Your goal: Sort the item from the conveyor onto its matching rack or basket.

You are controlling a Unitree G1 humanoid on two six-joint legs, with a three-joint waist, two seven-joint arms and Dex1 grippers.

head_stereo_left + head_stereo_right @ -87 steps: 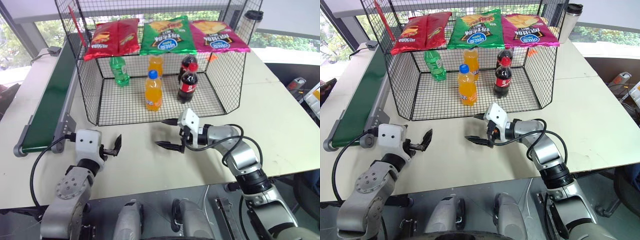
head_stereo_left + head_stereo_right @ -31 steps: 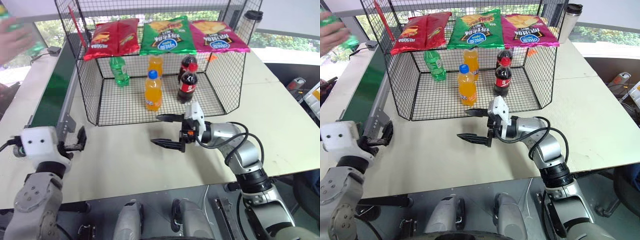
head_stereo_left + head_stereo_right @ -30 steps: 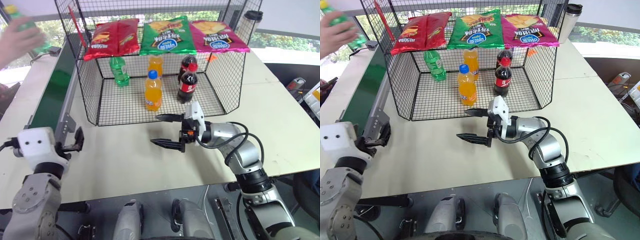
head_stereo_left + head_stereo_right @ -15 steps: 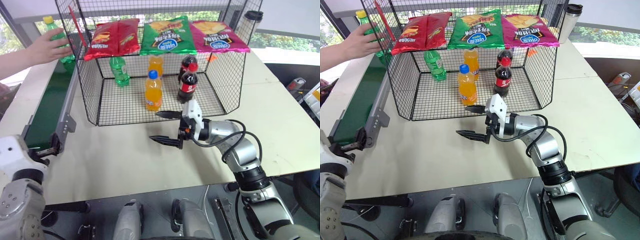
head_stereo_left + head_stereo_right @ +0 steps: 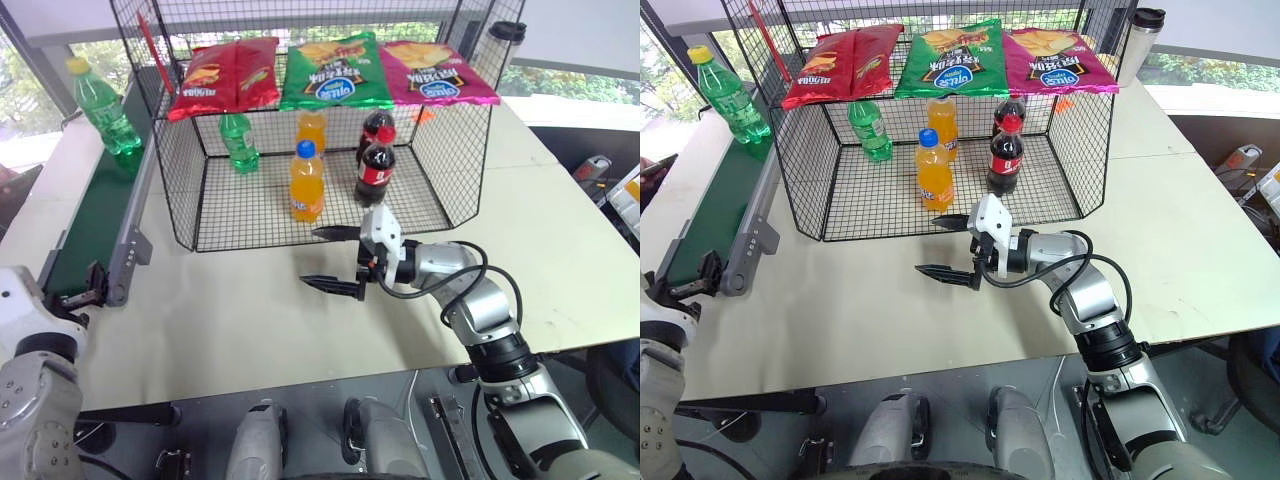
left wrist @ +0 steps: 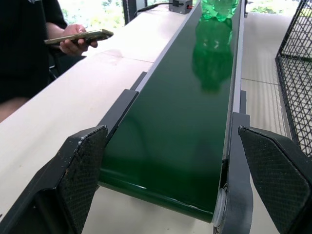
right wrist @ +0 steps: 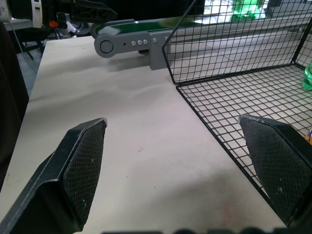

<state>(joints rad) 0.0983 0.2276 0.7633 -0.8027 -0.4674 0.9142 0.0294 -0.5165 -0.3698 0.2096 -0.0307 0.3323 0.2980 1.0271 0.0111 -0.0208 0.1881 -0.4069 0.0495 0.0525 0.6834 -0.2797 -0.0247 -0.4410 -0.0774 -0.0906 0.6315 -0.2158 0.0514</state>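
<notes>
The item, a clear-green bottle with a yellow cap (image 5: 100,105), stands upright at the far end of the conveyor (image 5: 95,210), a dark-green belt in a grey frame. Its base also shows in the left wrist view (image 6: 219,9). My left gripper (image 5: 85,288) is open at the belt's near end, pointing along the belt, far from the bottle. The black wire basket (image 5: 250,215) stands on the table beside the belt. My right gripper (image 5: 312,257) hangs open just in front of the basket's open side, holding nothing.
Inside the basket are a green bottle with a green cap (image 5: 238,142), two orange sodas (image 5: 306,182) and two colas (image 5: 375,165). Chip bags (image 5: 335,70) lie on its slanted top. A person holding a phone (image 6: 73,39) stands beside the conveyor. A tumbler (image 5: 1145,30) stands far right.
A person's hand set the yellow-capped bottle on the conveyor's far end and withdrew. My left gripper swung left to the belt's near end. The right gripper stayed almost still.
</notes>
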